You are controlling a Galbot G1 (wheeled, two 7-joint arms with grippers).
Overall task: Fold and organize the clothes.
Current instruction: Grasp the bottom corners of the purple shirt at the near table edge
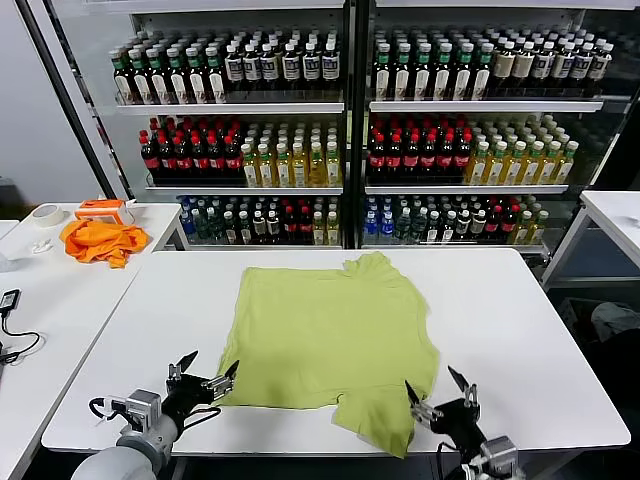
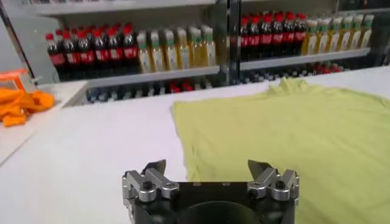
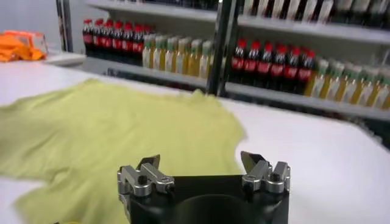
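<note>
The T-shirt (image 1: 330, 340) lies spread flat on the white counter (image 1: 520, 330), near its middle, one sleeve reaching toward twelve o'clock and another at six o'clock near the front edge. My left claw (image 1: 205, 372) hovers at about eight o'clock from the shirt, just beside its near left corner, fingers wide apart and holding nothing. My right claw (image 1: 438, 390) sits at about five o'clock, just beside the shirt's near right edge, also spread apart and empty. An orange cloth (image 1: 100, 240) rests on the side counter at ten o'clock.
</note>
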